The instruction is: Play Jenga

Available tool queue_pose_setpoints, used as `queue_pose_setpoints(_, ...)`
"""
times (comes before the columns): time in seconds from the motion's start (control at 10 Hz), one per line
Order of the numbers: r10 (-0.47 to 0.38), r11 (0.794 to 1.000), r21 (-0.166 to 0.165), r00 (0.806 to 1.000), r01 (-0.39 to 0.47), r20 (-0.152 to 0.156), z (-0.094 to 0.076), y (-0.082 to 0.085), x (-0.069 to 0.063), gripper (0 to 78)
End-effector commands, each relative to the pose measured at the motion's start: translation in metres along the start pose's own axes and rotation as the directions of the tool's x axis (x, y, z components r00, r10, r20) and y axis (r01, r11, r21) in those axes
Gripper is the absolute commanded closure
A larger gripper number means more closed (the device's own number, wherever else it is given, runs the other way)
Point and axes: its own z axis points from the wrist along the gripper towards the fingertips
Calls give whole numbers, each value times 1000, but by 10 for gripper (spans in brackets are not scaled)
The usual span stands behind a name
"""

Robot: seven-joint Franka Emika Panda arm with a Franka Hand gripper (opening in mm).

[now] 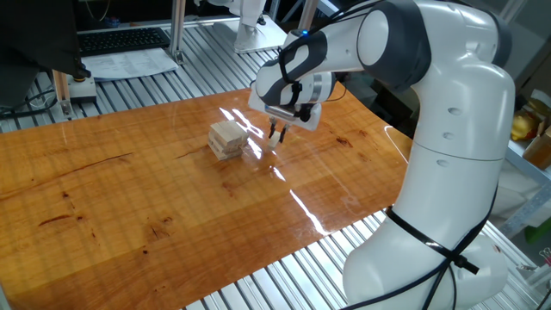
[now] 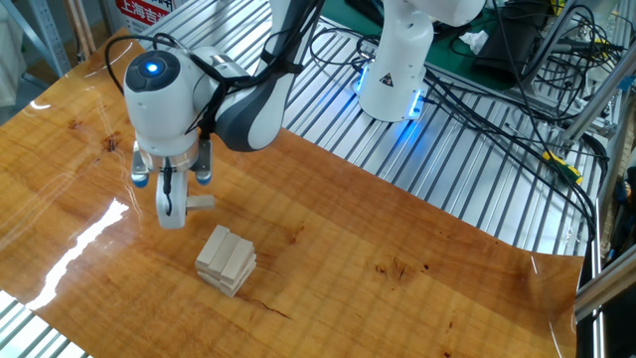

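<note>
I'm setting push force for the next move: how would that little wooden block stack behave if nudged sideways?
The stack looks like loose, unglued crossed layers, so the blocks probably shift or fan apart. It sits low, so tipping seems unlikely. On the glossy table it may slide easily.

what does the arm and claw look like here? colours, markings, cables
The arm is glossy white with rounded shells and dark grey joint bands. A blue light glows on the wrist housing. Black cables loop along the arm and around its base. The claw has pale fingers under a white body with small blue accents.
</note>
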Motion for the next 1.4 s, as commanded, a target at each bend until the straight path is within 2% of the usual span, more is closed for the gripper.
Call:
queue_pose_setpoints(0.1, -254, 967, 9, 967, 254, -2, -4, 2, -4, 764)
queue_pose_setpoints(0.8, -251, 968, 2, 968, 251, 7, -4, 2, -5, 764)
queue_pose_setpoints(0.9, -251, 968, 2, 968, 251, 7, -4, 2, -5, 3)
queue_pose_setpoints(1.4, -251, 968, 2, 968, 251, 7, -4, 2, -5, 3)
